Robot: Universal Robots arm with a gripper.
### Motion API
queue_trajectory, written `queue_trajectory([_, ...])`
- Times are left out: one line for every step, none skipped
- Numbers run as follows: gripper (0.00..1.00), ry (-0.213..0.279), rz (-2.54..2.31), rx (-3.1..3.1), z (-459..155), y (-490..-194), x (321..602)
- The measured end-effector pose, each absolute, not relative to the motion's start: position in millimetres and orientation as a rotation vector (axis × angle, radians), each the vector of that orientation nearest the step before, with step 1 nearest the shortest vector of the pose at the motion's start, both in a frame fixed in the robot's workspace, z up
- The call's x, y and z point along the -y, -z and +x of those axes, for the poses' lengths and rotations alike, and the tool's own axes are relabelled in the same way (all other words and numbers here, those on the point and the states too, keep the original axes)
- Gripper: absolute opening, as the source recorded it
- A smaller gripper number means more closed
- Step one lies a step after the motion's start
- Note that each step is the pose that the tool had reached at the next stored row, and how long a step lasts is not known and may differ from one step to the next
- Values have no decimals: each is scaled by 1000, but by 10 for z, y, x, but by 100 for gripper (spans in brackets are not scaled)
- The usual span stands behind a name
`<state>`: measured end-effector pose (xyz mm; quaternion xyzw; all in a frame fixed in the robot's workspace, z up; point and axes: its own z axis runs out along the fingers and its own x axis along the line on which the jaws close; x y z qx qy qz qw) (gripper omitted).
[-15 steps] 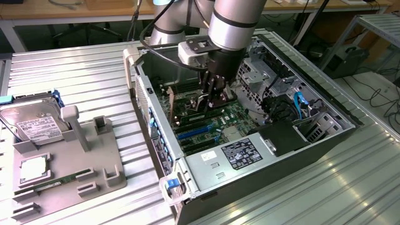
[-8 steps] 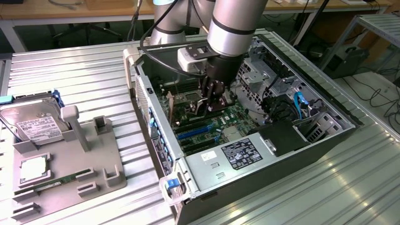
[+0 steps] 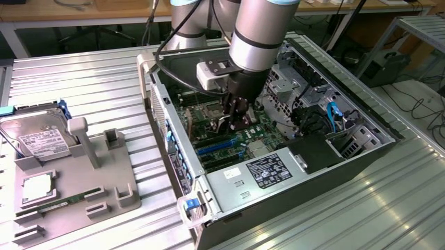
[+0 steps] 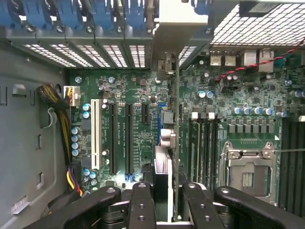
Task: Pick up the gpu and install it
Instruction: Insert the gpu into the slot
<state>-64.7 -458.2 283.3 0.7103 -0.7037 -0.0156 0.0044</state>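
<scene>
Jaws pinched on the thin dark flat gpu card [image 4: 174, 143] with its silver bracket, the black gripper [image 4: 162, 202] holds it edge-down inside the open grey computer case [image 3: 389, 130], over the green motherboard [image 4: 124, 86]; pickup looks done, seating not confirmed.

You have the open computer case [image 3: 292, 172] on the table [image 3: 83, 73], at the exterior view's right. The gripper [image 3: 235, 115] is down inside it, over the motherboard [image 3: 230, 138], holding the gpu [image 4: 167, 157] edge-on. The hard drive [image 3: 38, 136] and fixture tray [image 3: 114, 179] lie left of the case.
</scene>
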Motion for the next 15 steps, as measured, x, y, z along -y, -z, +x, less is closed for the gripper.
queue_trajectory([28, 49, 2225, 2205, -654, -2825, 4583])
queue_trajectory([28, 50, 2226, 2205, -669, -2812, 4584])
queue_trajectory([28, 50, 2226, 2205, -673, -2789, 4585])
queue_trajectory([28, 49, 2226, 2205, -678, -2768, 4585])
queue_trajectory([28, 48, 2227, 2205, -685, -2757, 4585])
queue_trajectory([28, 46, 2228, 2206, -692, -2745, 4585])
queue_trajectory([28, 45, 2229, 2206, -697, -2732, 4585])
queue_trajectory([28, 43, 2230, 2207, -700, -2720, 4585])
queue_trajectory([28, 41, 2231, 2208, -700, -2707, 4585])
queue_trajectory([28, 41, 2231, 2208, -700, -2693, 4585])
queue_trajectory([28, 41, 2231, 2208, -700, -2681, 4585])
queue_trajectory([28, 41, 2231, 2208, -700, -2671, 4586])
queue_trajectory([28, 41, 2231, 2208, -701, -2666, 4592])
queue_trajectory([28, 41, 2231, 2208, -701, -2662, 4601])
queue_trajectory([28, 41, 2231, 2208, -702, -2655, 4607])
